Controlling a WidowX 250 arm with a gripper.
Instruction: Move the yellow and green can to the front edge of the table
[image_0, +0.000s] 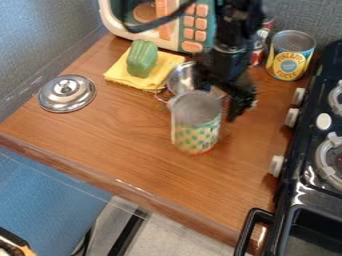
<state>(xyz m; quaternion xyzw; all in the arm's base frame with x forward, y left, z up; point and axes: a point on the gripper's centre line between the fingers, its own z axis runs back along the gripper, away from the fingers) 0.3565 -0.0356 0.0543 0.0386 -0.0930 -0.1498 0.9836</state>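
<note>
Brown wood grain covered the table (107, 132), and its front edge (123, 186) ran from the left down towards the bottom right. From the silver lid (67, 93) across to the stove (310, 160), your best path for the yellow and green can (197, 131) was the open wood between them, straight down to that edge. The can was near the middle, in front of the silver pot (182, 78), so you had reason to draw it away from the pot first, in case the two snagged. You needed to keep it upright and low, go slowly near the rim, and set its whole base on the wood, since an overhang could have tipped it off. Swinging wide to the right would have risked the stove knobs (276, 166). As for what was hard to make out, the pot was partly covered by the can and the arm, and the can's smeared outline did not settle whether its base touched the wood. Just behind and to its right hung the gripper (228, 104), dark against dark; you could not tell whether it was apart, together or clamped on the can. Farther right, the arm hid part of a red can (258, 51)
</note>
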